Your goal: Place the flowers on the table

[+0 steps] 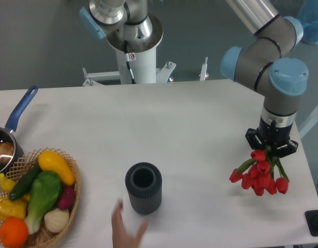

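The flowers (260, 175), a small bunch of red tulip buds with green stems, hang at the right side of the white table (190, 124). My gripper (272, 149) points straight down over them and is shut on the stems, seen from above. The buds sit at or just above the tabletop; I cannot tell if they touch it. A dark ribbed cylinder (144, 188) stands upright and empty near the table's front middle.
A wicker basket (71, 199) with several vegetables and fruits sits at the front left. A blue-handled saucepan (9, 139) is at the left edge. A human hand (126, 227) reaches in at the front edge beside the cylinder. A dark object (316, 222) lies at the front right corner.
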You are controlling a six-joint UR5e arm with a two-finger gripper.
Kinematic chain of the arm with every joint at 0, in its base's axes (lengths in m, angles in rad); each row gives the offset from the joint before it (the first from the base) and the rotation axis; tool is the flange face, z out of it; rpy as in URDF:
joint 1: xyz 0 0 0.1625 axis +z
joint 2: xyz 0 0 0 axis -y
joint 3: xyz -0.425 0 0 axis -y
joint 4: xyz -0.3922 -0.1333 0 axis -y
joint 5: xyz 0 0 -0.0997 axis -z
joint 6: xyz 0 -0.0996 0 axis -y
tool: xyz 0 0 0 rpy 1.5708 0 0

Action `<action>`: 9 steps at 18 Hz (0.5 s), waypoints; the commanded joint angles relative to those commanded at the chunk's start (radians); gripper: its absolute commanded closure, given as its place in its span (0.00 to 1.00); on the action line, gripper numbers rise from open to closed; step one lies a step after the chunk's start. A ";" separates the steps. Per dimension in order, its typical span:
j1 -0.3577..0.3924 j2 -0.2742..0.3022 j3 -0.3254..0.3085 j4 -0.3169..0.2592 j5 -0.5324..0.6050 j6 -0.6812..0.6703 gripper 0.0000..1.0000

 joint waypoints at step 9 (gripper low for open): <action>-0.047 -0.035 -0.026 0.026 0.034 -0.040 0.77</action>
